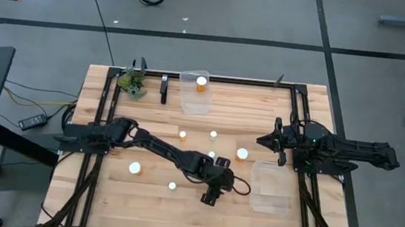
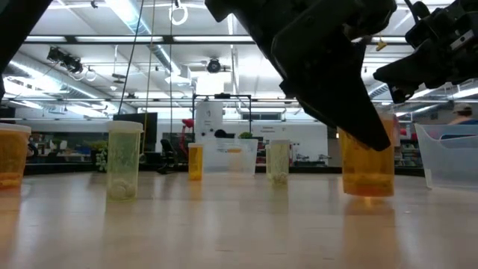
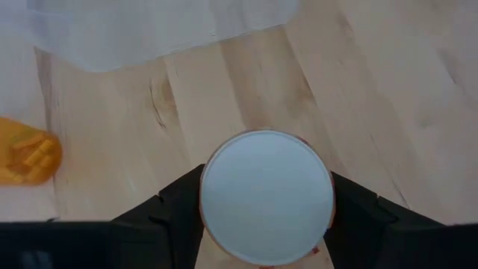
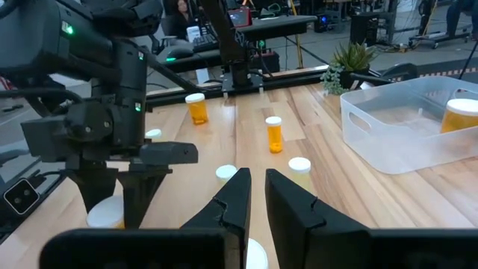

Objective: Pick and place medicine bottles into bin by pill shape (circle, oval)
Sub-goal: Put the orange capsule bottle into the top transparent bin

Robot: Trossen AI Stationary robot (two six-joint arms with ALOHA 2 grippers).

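My left gripper [image 1: 211, 195] reaches to the table's near middle and is shut on a wide amber medicine bottle with a round white cap [image 3: 267, 198]. The bottle also shows in the low view [image 2: 367, 168]. My right gripper [image 1: 269, 141] hangs over the table's right side, shut and empty, pointing left. Other bottles stand upright on their bases on the wood: [image 1: 182, 135], [image 1: 213, 135], [image 1: 242, 153], [image 1: 135, 168], [image 1: 172, 186]. One more bottle [image 1: 202, 82] stands inside the far clear bin [image 1: 192, 101]. My left gripper holds the bottle at its top, one finger [image 3: 175, 213] on each side just beside the white cap's rim [image 3: 210, 196]. The fingers come from above, pointing down. The bottle is upright; in the low view its base [image 2: 367, 193] looks level with the table top.
A second clear bin [image 1: 270, 187] stands just right of my left gripper. A small green plant [image 1: 132, 83] stands at the far left corner. A black metal frame [image 1: 299, 115] runs along the table's edges. An amber thing [image 3: 26, 157] lies near the held bottle.
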